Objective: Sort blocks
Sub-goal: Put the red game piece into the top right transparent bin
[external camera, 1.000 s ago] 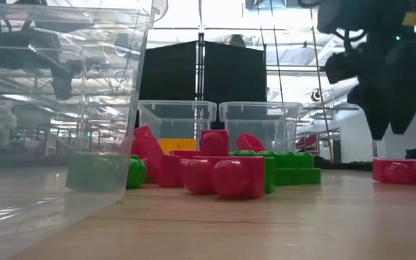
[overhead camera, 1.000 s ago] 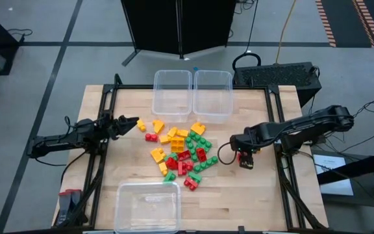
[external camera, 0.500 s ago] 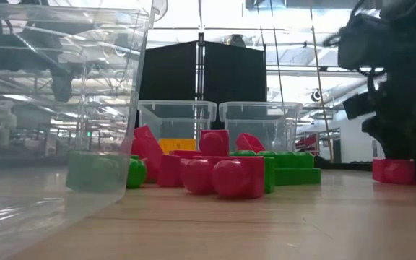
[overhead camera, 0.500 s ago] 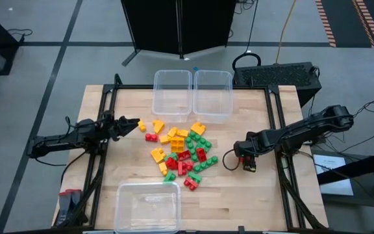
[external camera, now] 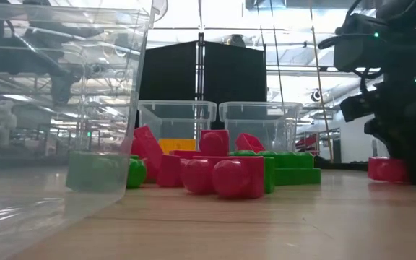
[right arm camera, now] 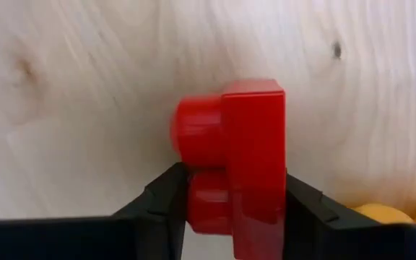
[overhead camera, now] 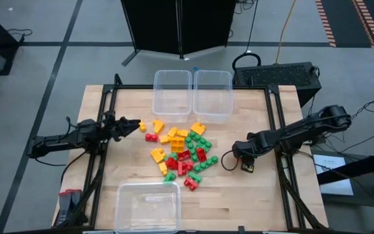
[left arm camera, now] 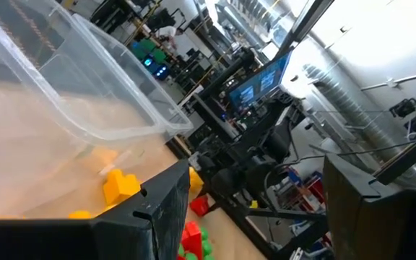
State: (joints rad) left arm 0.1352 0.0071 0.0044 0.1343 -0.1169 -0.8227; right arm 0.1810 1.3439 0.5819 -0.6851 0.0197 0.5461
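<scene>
- With the right gripper [right arm camera: 230, 198] down at the table's right side and its fingers closing around a lone red brick [right arm camera: 233, 162], get a square pinch on the flat sides; the studs face sideways, so don't bite on them.
- The brick still sits on the wood; I can't tell if the pads bear on it yet. Confirm the clamp before lifting.
- A yellow-orange brick [right arm camera: 388, 214] lies just beside it; lift straight up so it isn't dragged.
- The main brick pile [overhead camera: 184, 156], mixed red, green and yellow-orange, sits mid-table, well apart. Route above it, not through.
- The left gripper [overhead camera: 134, 123] waits at the pile's left edge, fingers apart, empty.
- Two clear tubs [overhead camera: 192, 94] stand side by side at the far edge, a third tub [overhead camera: 147, 207] at the near edge; pick one for red and release low inside the walls.
</scene>
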